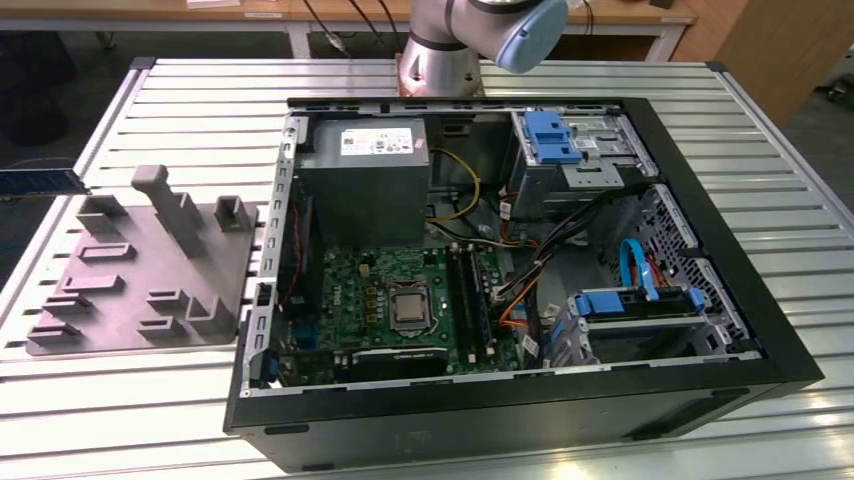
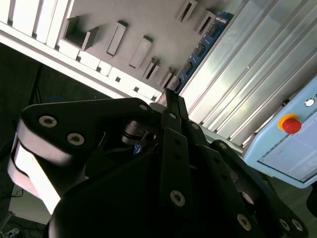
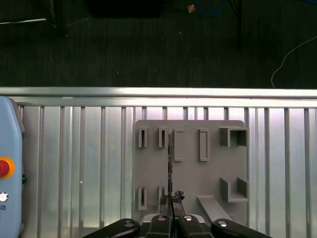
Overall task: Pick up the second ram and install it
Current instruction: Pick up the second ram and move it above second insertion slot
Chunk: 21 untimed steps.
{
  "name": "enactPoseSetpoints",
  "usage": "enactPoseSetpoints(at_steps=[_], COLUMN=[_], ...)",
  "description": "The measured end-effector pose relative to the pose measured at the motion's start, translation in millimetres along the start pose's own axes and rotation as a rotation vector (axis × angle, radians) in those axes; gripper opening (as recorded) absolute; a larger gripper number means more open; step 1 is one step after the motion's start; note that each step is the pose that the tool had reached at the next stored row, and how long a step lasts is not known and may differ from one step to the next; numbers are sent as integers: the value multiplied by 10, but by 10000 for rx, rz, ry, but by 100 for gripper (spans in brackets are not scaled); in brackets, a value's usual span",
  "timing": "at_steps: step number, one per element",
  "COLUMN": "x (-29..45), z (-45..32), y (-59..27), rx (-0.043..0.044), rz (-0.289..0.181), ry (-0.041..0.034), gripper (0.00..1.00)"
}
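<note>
Status: pick appears done, install not done.

- Gripper (image 3: 171, 198) is over the fixture plate (image 3: 198, 178). In the first wrist view the second ram (image 3: 170, 158) shows edge-on as a thin dark line running out from the fingertips.
- In the second wrist view the fingers (image 2: 174, 144) taper together at the tip, and the second ram (image 2: 202, 49) starts right there. I judge them clamped on the stick.
- Exterior view: a blue stick at the far left (image 1: 40, 182), cut by the frame. I take it for the same ram, held clear of the plate (image 1: 134, 270) and well apart from the computer case (image 1: 534, 400).
- Memory slots (image 1: 470, 295) sit beside the processor socket on the motherboard (image 1: 374, 290). Cannot tell which slots are filled.

Materials and shapes:

- Ram: thin flat blue board with a row of small dark rectangular chips on one face.
- Plate: matte grey and moulded-looking, with narrow rectangular pockets, two open-sided boxes and an upright post.
- Tabletop (image 1: 534, 80): ribbed bright metal with long parallel grooves, glossy under the light.
- Fingers: matte black linkage bars with pale screw heads.
- Case: black shell with perforated grey sheet metal inside. It holds a green board, a grey power supply (image 1: 360, 190) and blue plastic drive latches.
- Pendant (image 3: 10, 163) on the tabletop: pale blue housing with a red button.
</note>
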<state>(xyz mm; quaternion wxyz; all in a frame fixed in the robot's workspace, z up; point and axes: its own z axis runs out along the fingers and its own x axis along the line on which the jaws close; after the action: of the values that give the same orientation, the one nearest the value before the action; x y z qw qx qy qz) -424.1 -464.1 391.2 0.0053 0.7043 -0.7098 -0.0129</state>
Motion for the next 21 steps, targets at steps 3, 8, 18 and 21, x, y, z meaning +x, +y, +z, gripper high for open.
enactPoseSetpoints(at_steps=[3,8,18,21], x=[-1,-1,-3,-4], z=[1,-2,-8,-10], y=[-36,-127,-380,-460], rx=[2,1,0,-1], rz=[2,2,2,1], ry=[-2,-1,-2,-2], gripper=[12,12,12,12])
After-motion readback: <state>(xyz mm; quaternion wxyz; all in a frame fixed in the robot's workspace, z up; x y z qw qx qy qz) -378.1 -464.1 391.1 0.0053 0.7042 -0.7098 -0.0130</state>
